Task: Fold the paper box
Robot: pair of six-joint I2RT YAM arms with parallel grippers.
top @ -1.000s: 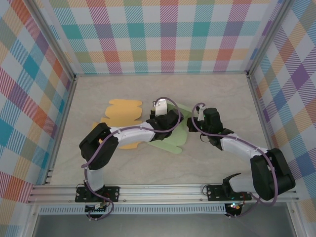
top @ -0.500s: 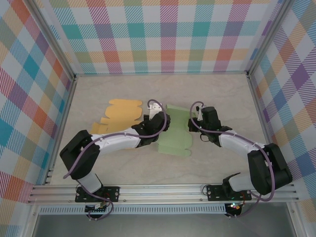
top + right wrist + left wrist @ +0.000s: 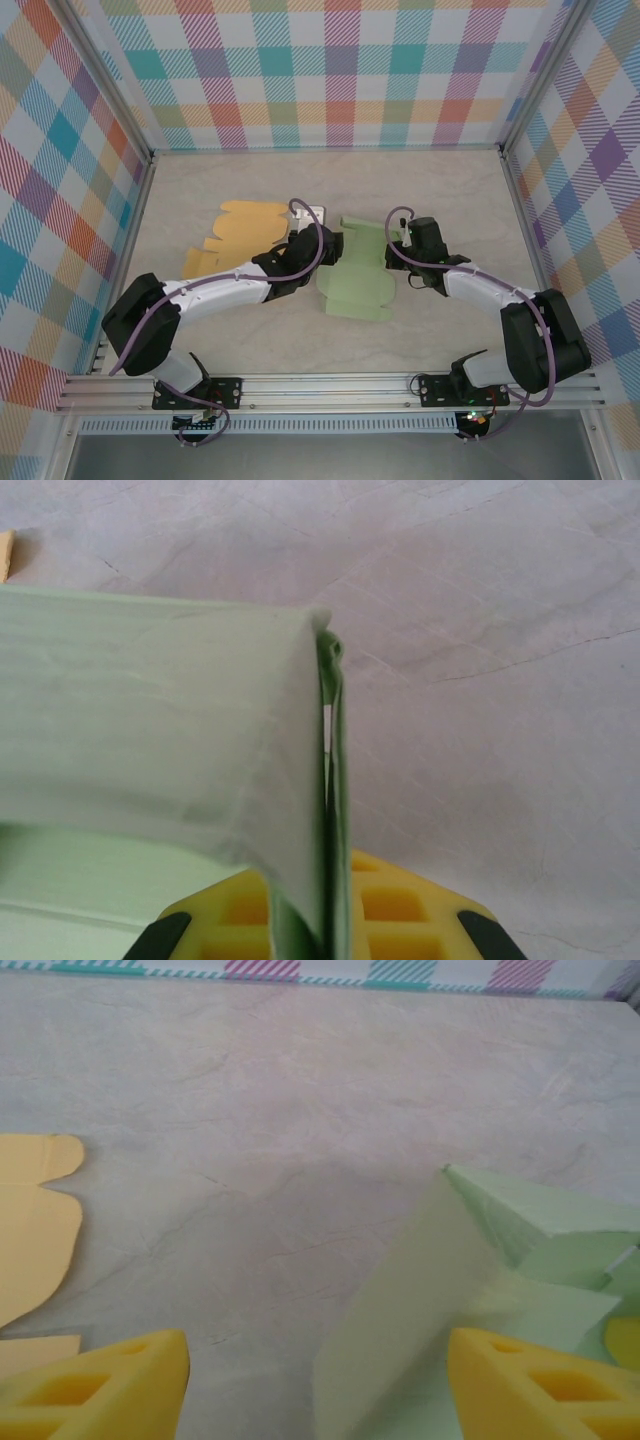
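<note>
The pale green paper box [image 3: 354, 272] lies partly folded in the middle of the table, one panel standing up. In the top view my right gripper [image 3: 396, 252] is at the box's right edge. The right wrist view shows that gripper [image 3: 330, 925] shut on a doubled green edge [image 3: 333, 780] pinched between its yellow fingers. My left gripper [image 3: 314, 228] is just left of the box. Its yellow fingers [image 3: 100, 1385] are spread wide and the gripper [image 3: 318, 1390] is open. A raised green flap [image 3: 420, 1310] leans between them, touching neither.
A flat orange paper cutout [image 3: 243, 232] lies left of the green box, its edge [image 3: 35, 1215] near my left finger. The plaid walls [image 3: 330, 70] and a metal frame enclose the beige table [image 3: 450, 190]. Bare table stretches behind and in front of the box.
My left gripper has drawn back to the left, off the green box, and now stands beside it. The box has shifted and one panel is now raised. The right gripper still grips its edge.
</note>
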